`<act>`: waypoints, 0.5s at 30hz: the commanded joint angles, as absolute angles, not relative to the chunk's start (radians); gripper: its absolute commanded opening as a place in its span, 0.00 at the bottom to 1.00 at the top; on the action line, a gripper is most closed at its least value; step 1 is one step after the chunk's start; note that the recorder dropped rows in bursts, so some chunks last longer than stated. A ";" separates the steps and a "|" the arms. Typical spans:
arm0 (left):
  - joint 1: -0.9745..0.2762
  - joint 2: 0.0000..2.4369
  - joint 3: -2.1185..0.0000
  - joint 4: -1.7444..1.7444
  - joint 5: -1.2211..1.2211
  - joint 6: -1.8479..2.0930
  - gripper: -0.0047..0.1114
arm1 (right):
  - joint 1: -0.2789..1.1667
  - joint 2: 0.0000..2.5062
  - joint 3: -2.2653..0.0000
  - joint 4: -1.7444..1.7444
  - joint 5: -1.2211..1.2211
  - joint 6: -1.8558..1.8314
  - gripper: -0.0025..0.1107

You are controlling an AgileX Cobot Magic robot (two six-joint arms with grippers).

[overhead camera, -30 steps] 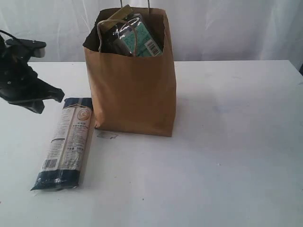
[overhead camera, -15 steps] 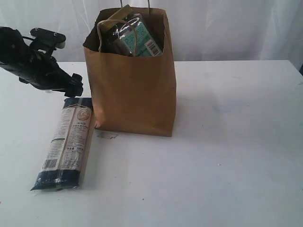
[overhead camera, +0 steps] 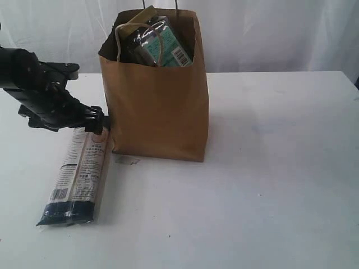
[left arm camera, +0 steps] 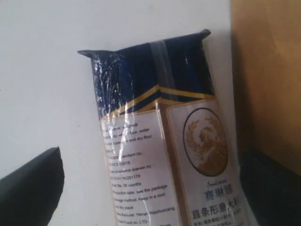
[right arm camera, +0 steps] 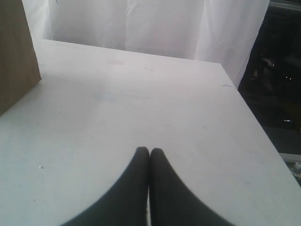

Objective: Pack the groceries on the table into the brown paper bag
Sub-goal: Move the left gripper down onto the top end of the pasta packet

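The long navy-beige pasta packet [overhead camera: 78,174] lies flat on the white table [overhead camera: 269,168], just left of the brown paper bag [overhead camera: 157,101]. My left gripper [overhead camera: 92,123] hovers open over the packet's far end, one finger on each side of the packet [left arm camera: 160,141], next to the bag's wall [left arm camera: 265,75]. Inside the bag's open top show a dark packet and a teal barcoded item [overhead camera: 168,47]. My right gripper [right arm camera: 149,155] is shut with nothing in it, above bare table; it does not show in the exterior view.
A small scrap [overhead camera: 128,161] lies at the bag's front foot. White curtains hang behind the table. The table's right edge [right arm camera: 254,122] drops off to a dark area. The bag's corner [right arm camera: 16,56] is far from the right gripper.
The left arm has swung in from the far left and come down over the far end of the pasta packet, beside the bag. The packet and the bag have not moved.
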State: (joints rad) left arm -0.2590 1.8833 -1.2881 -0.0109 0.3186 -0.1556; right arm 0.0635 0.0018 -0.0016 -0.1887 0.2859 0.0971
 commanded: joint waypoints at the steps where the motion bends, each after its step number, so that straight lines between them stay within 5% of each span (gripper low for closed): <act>1: -0.267 1.922 -1.319 -0.023 0.347 -0.157 0.94 | 0.059 0.000 0.000 -0.193 0.284 0.102 0.02; 15: -0.273 2.006 -1.387 -0.047 0.379 -0.150 0.94 | 0.059 0.000 0.000 -0.193 0.284 0.102 0.02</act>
